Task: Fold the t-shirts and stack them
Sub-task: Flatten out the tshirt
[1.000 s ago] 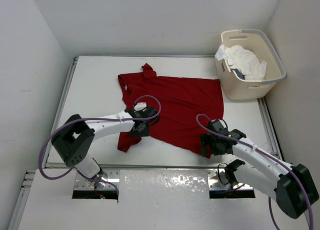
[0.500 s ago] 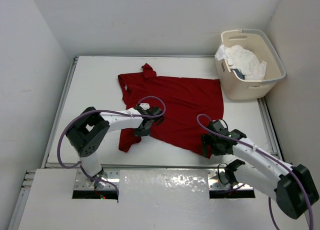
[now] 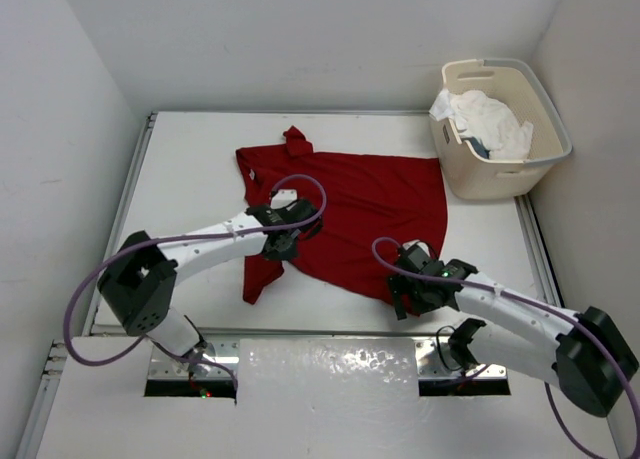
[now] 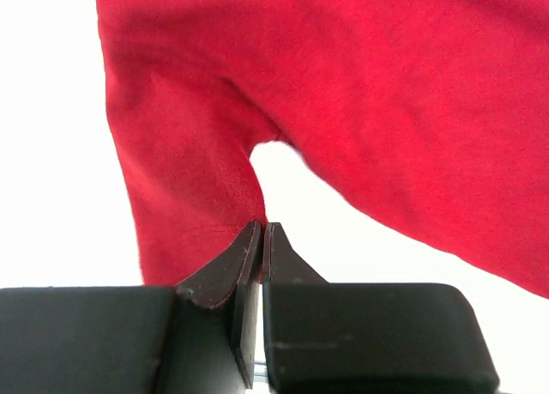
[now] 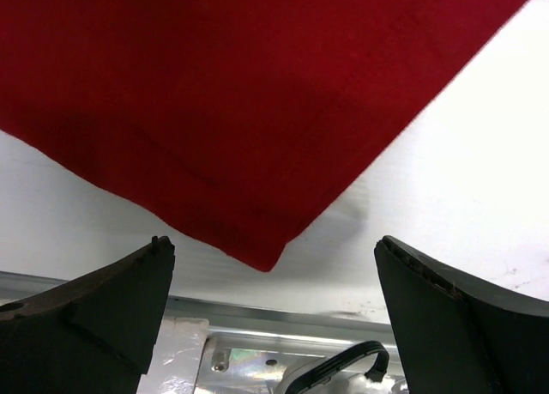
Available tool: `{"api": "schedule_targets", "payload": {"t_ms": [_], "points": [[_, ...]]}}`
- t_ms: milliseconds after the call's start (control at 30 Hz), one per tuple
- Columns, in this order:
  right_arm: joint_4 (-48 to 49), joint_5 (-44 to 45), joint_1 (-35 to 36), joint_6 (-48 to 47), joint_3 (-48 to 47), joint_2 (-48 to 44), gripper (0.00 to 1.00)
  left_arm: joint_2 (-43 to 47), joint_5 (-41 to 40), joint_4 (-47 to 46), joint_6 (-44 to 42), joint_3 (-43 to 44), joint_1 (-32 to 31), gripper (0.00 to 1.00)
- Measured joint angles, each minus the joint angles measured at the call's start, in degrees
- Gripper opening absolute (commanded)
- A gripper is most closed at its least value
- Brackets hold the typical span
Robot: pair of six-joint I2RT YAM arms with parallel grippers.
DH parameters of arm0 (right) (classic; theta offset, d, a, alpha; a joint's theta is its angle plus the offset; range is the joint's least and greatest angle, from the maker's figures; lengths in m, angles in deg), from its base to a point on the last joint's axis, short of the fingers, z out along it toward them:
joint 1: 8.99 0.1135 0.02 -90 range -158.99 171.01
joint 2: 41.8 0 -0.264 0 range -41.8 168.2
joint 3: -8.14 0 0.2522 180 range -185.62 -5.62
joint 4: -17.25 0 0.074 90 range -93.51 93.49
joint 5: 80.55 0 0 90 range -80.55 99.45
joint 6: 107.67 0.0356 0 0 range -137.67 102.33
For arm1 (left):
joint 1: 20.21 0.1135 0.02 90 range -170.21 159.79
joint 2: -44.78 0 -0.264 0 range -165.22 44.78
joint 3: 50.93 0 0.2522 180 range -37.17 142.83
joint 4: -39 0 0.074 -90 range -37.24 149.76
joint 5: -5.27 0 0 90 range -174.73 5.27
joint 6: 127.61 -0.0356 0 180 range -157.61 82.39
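The deep red cloth t-shirt [image 3: 360,204] lies spread on the white counter [image 3: 190,179], neck toward the left. The left hand [image 4: 262,227] is closed, tips together at the near sleeve's edge; whether cloth is nipped cannot be told. The right hand [image 5: 274,248] gapes wide over the shirt's near right corner. A white cloth t-shirt [image 3: 490,119] sits crumpled in the cream plastic laundry basket [image 3: 556,139], far right.

t-shirt [image 3: 360,204]: plain deep red, one colour throughout | laundry basket [image 3: 548,119]: cream | crumpled cloth [image 3: 490,119] inside it: white, with a dark blue-grey scrap at its near edge | table [image 3: 190,169]: white | arms [image 3: 510,314]: white shells, black joints | cables [image 3: 298,177]: purple | left gripper [image 4: 262,231], right gripper [image 5: 272,241]: black fingers
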Motion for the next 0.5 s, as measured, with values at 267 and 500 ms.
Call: {"api": "schedule_targets", "payload": {"t_ms": [267,500], "points": [[2.5,1.7,4.0,-0.8,-0.2,4.6,0.66,2.8,-2.0,3.0,-1.0,1.8,0.0,0.00],[4.3,1.8,5.0,0.0,0.2,5.5,0.40,5.3,-4.5,5.6,-1.2,1.7,0.0,0.00]]}}
